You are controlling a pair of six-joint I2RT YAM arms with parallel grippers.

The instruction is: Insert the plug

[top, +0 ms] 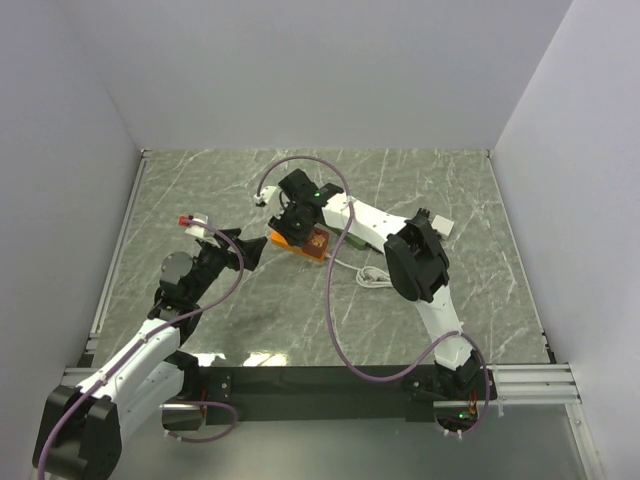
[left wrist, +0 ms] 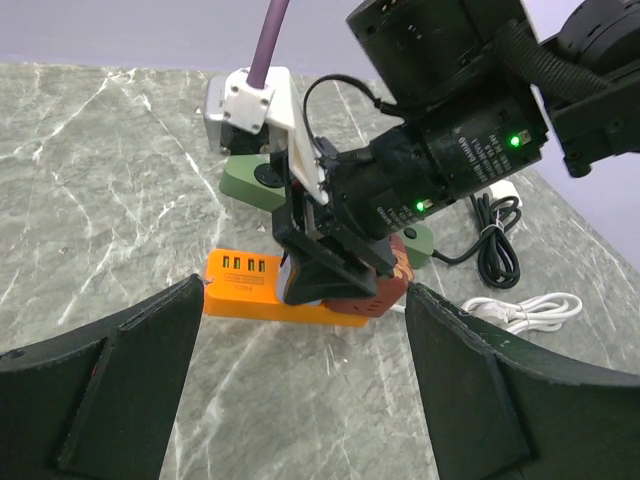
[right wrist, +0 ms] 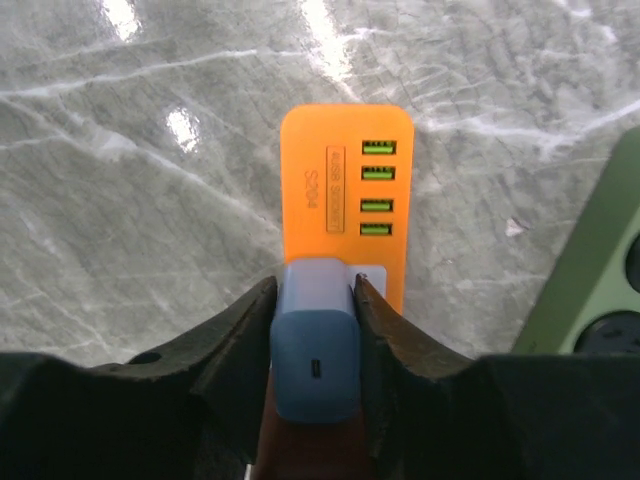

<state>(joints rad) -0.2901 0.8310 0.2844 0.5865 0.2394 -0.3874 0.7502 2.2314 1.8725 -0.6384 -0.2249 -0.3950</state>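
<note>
Right arm's got the plug over the strip on the table (top: 450, 200)

Right arm (top: 415, 265) folds in at the elbow with its wrist tipped down. Left arm (top: 150, 350) stretches toward it, claw (left wrist: 305, 290) spread wide and empty. Right claw (right wrist: 315, 290) pinches the blue plug (right wrist: 315, 345) at the socket end of the orange strip (right wrist: 345, 150).

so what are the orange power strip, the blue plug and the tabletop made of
The orange power strip looks like moulded plastic: matte, even colour, rounded corners. The blue plug also looks plastic, with a smooth satin shell and soft edges. The tabletop has a grey-green marble pattern with white veins and is glossy, since it mirrors the lights. I cannot tell whether it is real stone or a printed laminate.
</note>
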